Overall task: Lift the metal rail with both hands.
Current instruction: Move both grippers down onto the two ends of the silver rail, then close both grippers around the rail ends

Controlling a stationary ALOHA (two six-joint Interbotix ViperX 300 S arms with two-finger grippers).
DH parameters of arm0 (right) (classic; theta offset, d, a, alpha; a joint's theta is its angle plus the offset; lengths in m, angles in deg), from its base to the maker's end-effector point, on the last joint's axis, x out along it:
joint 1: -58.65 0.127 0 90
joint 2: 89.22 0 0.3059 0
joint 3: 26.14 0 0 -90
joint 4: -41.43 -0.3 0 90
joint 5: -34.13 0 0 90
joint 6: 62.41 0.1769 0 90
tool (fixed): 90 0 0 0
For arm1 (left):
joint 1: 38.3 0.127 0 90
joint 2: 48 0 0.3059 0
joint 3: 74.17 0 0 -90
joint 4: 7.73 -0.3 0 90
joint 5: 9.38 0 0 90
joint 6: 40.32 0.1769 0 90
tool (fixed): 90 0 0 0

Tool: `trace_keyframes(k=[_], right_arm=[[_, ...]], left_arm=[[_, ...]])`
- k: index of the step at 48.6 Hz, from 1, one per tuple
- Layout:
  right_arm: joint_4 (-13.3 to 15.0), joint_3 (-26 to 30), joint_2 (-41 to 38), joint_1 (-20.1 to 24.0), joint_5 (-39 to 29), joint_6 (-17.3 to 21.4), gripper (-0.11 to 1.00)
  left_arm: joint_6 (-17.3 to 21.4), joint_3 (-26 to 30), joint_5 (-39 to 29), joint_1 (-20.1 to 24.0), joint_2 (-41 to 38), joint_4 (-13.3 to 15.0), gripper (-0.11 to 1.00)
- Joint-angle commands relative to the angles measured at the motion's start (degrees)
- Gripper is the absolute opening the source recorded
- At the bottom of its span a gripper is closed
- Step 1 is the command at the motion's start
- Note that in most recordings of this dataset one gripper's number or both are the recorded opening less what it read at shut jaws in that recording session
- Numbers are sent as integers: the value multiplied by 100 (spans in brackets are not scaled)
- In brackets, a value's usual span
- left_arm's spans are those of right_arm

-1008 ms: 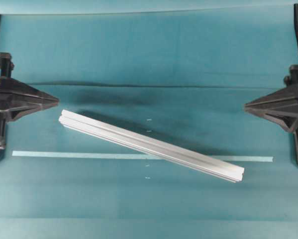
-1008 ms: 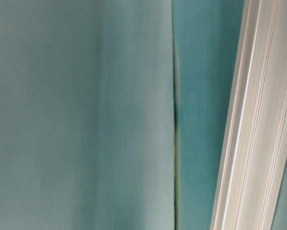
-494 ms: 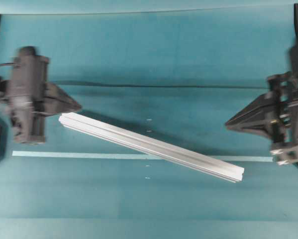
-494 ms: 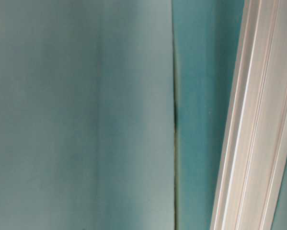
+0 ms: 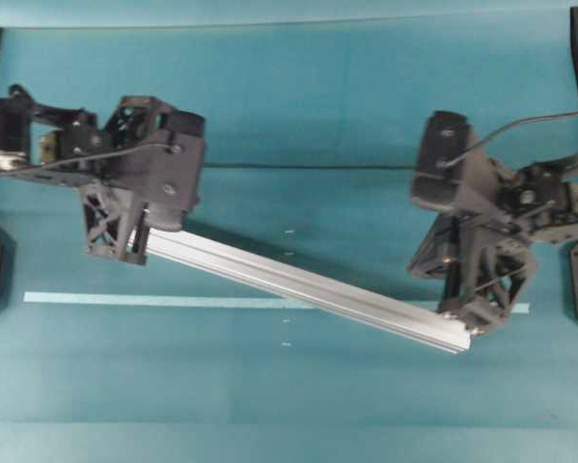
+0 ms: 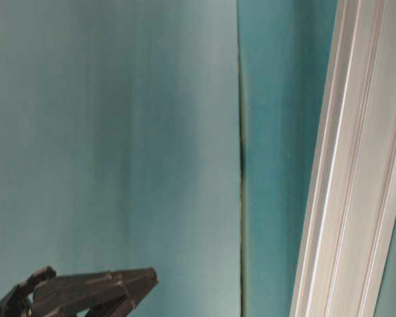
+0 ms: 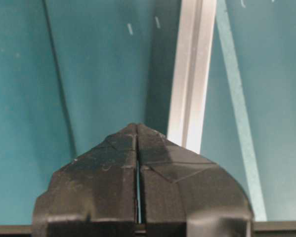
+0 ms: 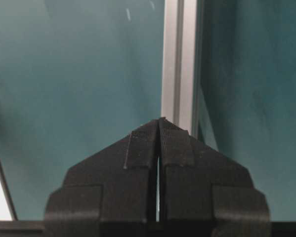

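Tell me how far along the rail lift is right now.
Done: the left gripper and right gripper each sit over one end of the metal rail. In hand: both are shut, holding nothing. Left: opening, gripping and lifting; the rail lies on the teal table.

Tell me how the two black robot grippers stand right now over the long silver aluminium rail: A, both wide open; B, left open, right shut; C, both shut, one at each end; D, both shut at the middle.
C: the left gripper and right gripper show fingers pressed together, each near one end of the silver aluminium rail.
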Motion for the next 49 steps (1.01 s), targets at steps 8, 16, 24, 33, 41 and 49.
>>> trace_keyframes(k=[8, 16, 24, 33, 41, 49], right_arm=[[-35, 334, -457, 97, -378, 0, 1], [-35, 255, -615, 88, -369, 0, 11], [-123, -26, -747, 70, -176, 70, 40], [-141, -229, -993, 202, 62, 185, 87], [-132, -237, -1230, 272, 202, 220, 100], [-97, -229, -1485, 272, 185, 220, 100]], left_arm=[[0, 62, 0, 62, -88, -18, -1], [-35, 44, -18, 62, -123, -9, 15], [-211, 18, -18, 62, -220, -9, 61], [-580, 0, 18, -9, -343, -9, 99], [-633, -132, 185, -35, -343, -9, 97], [-650, -352, 211, 0, -510, 0, 97]])
